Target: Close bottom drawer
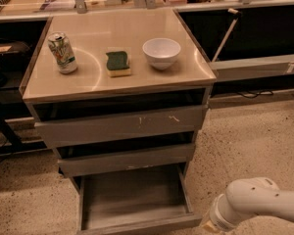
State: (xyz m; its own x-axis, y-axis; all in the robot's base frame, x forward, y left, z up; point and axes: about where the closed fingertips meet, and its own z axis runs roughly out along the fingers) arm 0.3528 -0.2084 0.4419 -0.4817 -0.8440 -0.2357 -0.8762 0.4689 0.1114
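Observation:
The bottom drawer (132, 199) is pulled out of the three-drawer cabinet, a shallow grey tray with low sides, empty inside. Its front panel (142, 226) runs along the lower frame edge. Above it are the middle grey drawer front (127, 159) and the taller top front with white scuffs (122, 124). My white arm (257, 204) comes in from the lower right, its end just right of the drawer's front right corner. The gripper tip lies just above the frame edge, in view.
On the cabinet top stand a soda can (62, 53), a green-and-yellow sponge (118, 63) and a white bowl (161, 53). Dark shelving runs behind on both sides. A white stick (224, 35) leans at the right. Speckled floor surrounds the cabinet.

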